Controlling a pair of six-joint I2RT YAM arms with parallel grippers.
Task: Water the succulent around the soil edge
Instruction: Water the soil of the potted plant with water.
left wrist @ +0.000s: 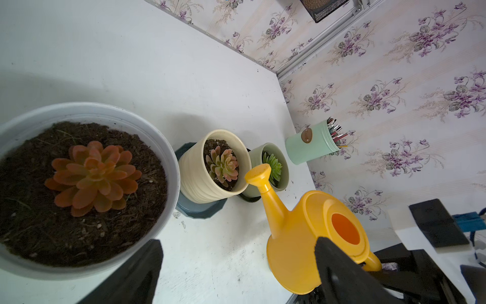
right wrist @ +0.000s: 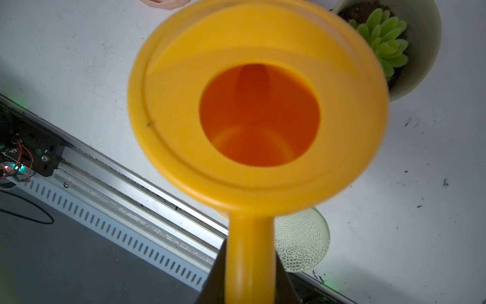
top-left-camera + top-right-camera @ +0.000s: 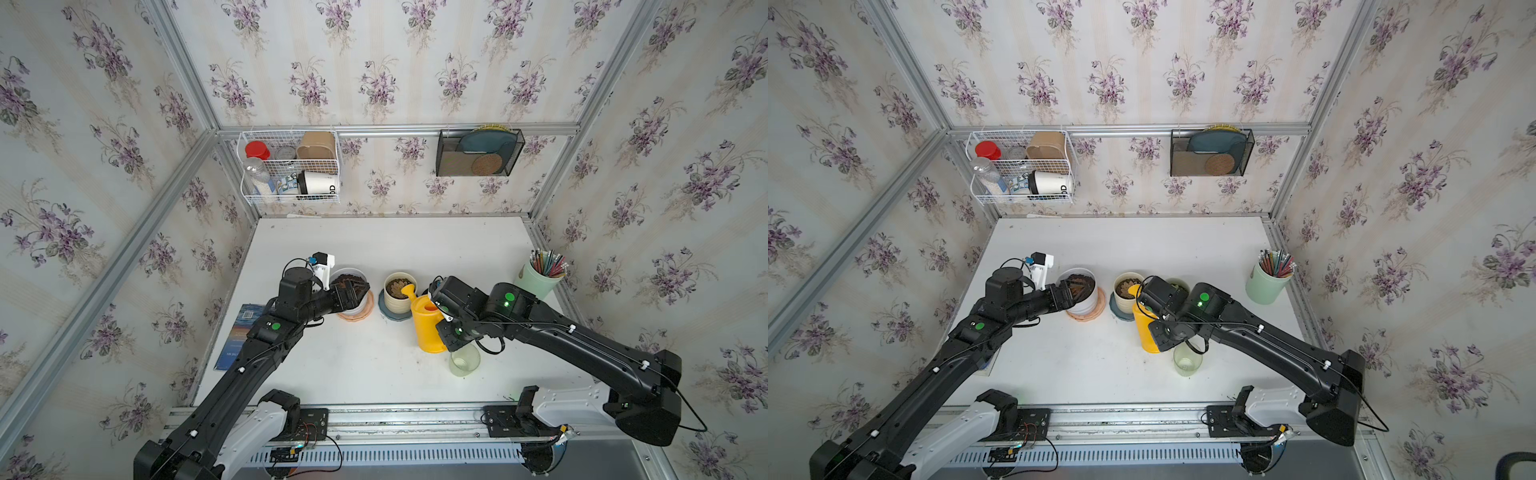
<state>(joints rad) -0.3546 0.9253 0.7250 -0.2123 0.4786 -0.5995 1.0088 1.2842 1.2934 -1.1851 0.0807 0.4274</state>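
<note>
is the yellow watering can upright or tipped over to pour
Roughly upright: the watering can has its fill hole facing up like the mouth of the cream pot, with the spout rising above the body.

Even diffuse light is falling throughout, soft shadows are lying on the table [image 3: 395, 249], the watering can [image 2: 168, 131] is blurring just ahead of the right gripper [image 2: 249, 281], and top-view edges are bowing.

The watering can [image 1: 297, 237] is yellow, the orange succulent [image 1: 92, 176] has a white pot [image 1: 163, 147], the pink-green succulent [image 1: 223, 168] a ribbed cream pot [image 1: 194, 179], and the wallpaper [image 1: 420, 79] bears purple flower sprigs.
</note>
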